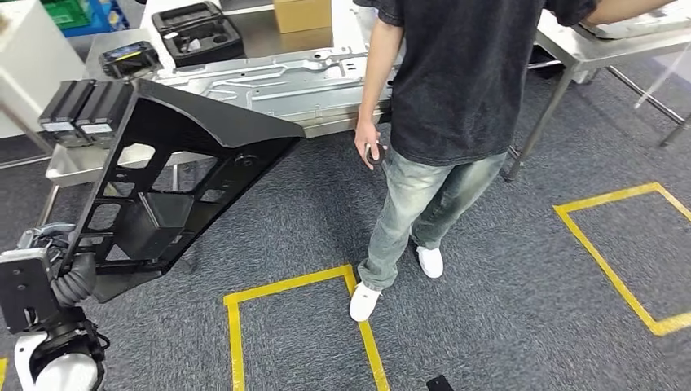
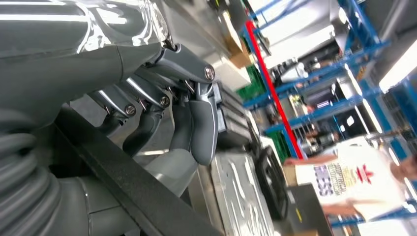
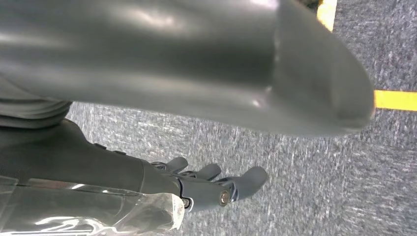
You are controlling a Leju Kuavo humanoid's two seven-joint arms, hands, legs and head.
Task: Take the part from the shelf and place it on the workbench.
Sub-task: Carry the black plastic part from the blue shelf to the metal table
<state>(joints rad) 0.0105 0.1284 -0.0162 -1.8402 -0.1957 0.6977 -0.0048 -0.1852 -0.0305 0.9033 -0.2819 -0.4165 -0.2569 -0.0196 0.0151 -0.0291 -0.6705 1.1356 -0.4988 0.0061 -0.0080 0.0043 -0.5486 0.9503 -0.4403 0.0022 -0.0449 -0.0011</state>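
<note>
The part is a large black plastic frame (image 1: 175, 163), roughly triangular with several cut-outs. It hangs tilted in the air in front of the workbench (image 1: 326, 124), its upper edge overlapping the bench's near rim in the head view. My left hand (image 2: 162, 113) grips it from the lower left, fingers curled over a black bar of the part (image 2: 123, 182). My right hand (image 3: 211, 184) hangs over the grey carpet with its fingers stretched out, holding nothing.
A stamped metal panel (image 1: 277, 81), a black moulded tray (image 1: 195, 32), a cardboard box (image 1: 301, 14) and black blocks (image 1: 81, 110) lie on the workbench. A person (image 1: 456, 81) stands at the bench's right end. Yellow tape squares (image 1: 285, 285) mark the floor.
</note>
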